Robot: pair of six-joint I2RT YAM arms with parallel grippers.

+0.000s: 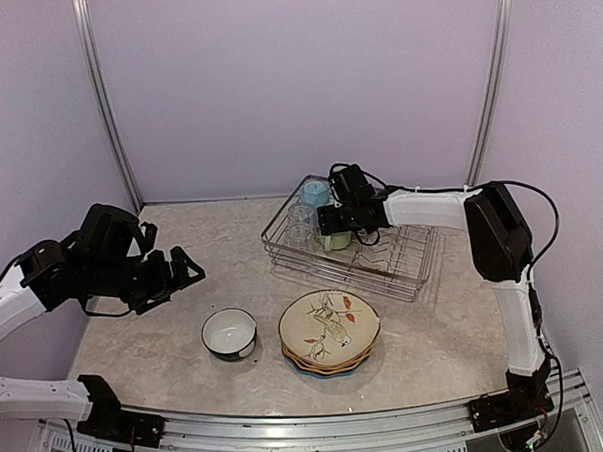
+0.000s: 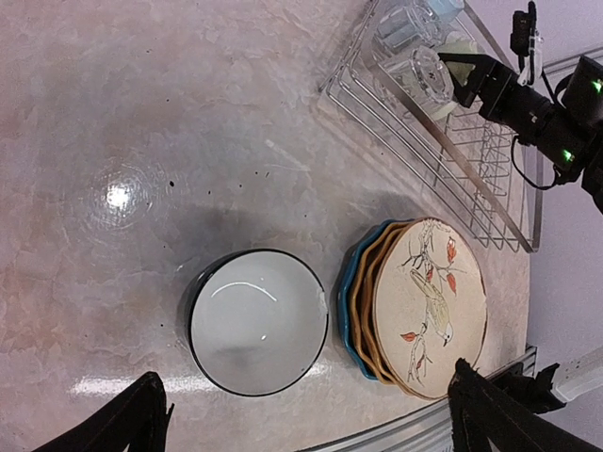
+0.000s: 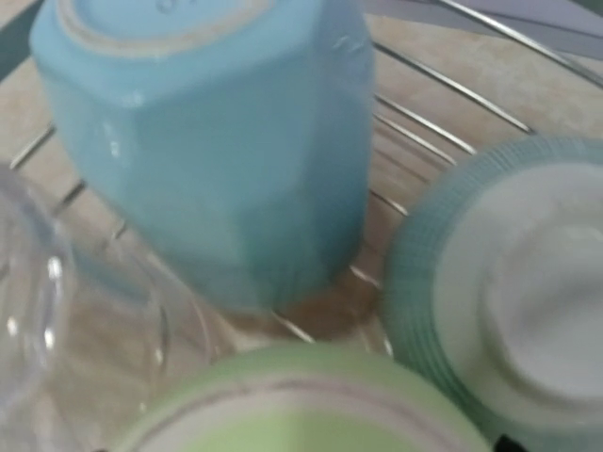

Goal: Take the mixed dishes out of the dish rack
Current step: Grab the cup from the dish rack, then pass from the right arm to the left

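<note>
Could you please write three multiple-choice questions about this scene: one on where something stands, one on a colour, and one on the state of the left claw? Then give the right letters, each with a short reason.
1. Where does the bowl stand?
A. inside the dish rack
B. on the table, left of the plate stack
C. on top of the plates

2. What colour is the lowest plate in the stack?
A. blue
B. red
C. black

3. How is the left claw?
A. open and empty
B. shut on the bowl
C. shut on a glass

Answers:
1 B: it sits on the table beside the plate stack, apart from the dish rack.
2 A: a blue rim shows under the others.
3 A: its fingers are spread, with nothing between them.
</note>
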